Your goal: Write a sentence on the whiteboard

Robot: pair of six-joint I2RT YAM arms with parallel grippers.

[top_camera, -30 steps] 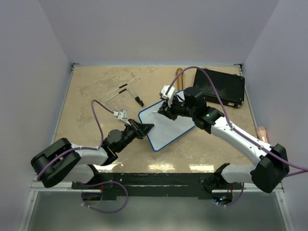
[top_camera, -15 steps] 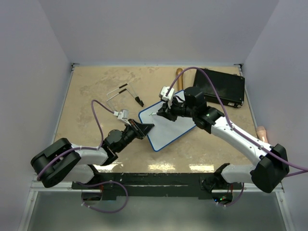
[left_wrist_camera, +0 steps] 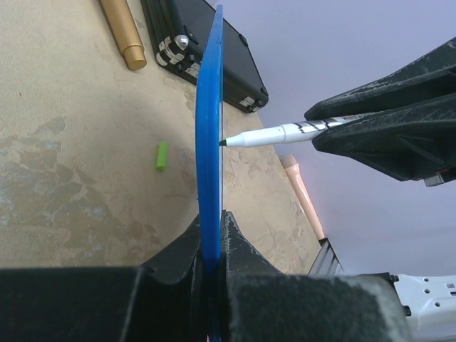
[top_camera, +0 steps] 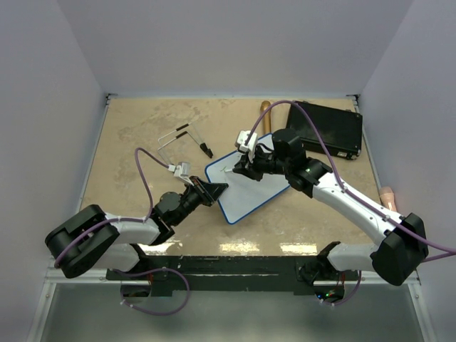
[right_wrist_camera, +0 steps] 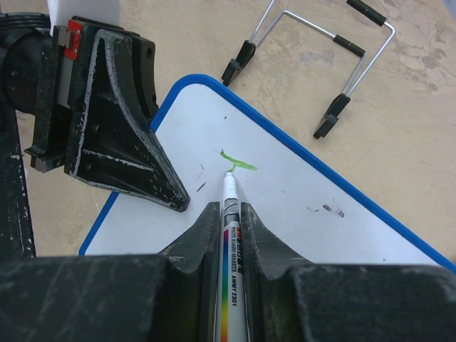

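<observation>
The whiteboard (top_camera: 248, 194), white with a blue rim, is held up tilted above the middle of the table. My left gripper (top_camera: 218, 189) is shut on its near-left edge; in the left wrist view the blue rim (left_wrist_camera: 208, 135) runs edge-on between the fingers of the gripper (left_wrist_camera: 212, 219). My right gripper (top_camera: 236, 168) is shut on a white marker (right_wrist_camera: 231, 242). The marker's tip rests on the board (right_wrist_camera: 299, 206) at the end of a short green stroke (right_wrist_camera: 239, 162). The marker (left_wrist_camera: 285, 132) also meets the board face in the left wrist view.
A black case (top_camera: 325, 128) lies at the back right, with a gold cylinder (top_camera: 264, 116) beside it. A wire stand (top_camera: 187, 140) lies behind the board's left end. A green cap (left_wrist_camera: 162, 154) lies on the table, and a peach cylinder (top_camera: 388, 197) lies at the right edge.
My right gripper has shifted slightly with the marker on the board. The left gripper and the board have stayed put.
</observation>
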